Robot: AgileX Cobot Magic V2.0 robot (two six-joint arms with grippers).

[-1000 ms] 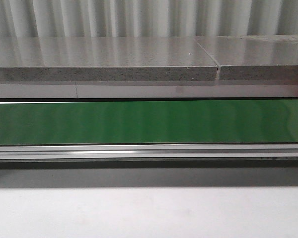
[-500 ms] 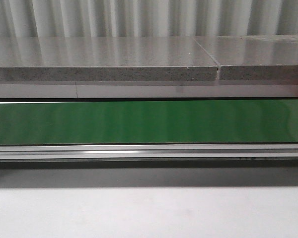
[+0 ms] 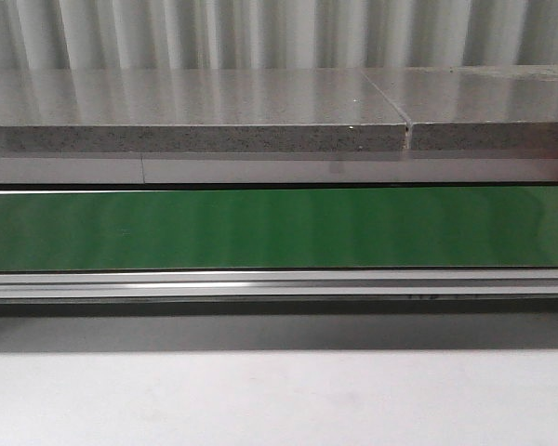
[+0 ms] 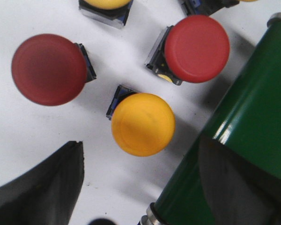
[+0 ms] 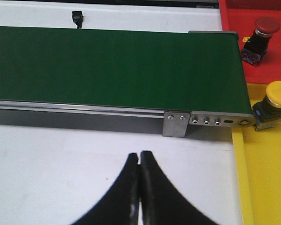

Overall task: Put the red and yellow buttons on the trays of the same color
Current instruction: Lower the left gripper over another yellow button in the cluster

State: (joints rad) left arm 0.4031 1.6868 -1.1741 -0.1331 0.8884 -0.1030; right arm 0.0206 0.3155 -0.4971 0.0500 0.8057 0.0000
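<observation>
Overhead, left pincer [image 4: 136,187]: spread wide above a yellow button [image 4: 143,123], holding nothing, likely lined up to close on it.
Supply: that button stood on the white counter [image 4: 18,126] between two red buttons [image 4: 49,69], just beside the green belt [image 4: 253,131].
Right pincer [image 5: 140,187]: clenched on nothing, apparently idle near the belt's end.
Trays: a red button [image 5: 257,40] sat on the red tray [image 5: 271,65]; a yellow one [image 5: 274,105] on the yellow tray [image 5: 267,178].
Writing: none readable.
</observation>
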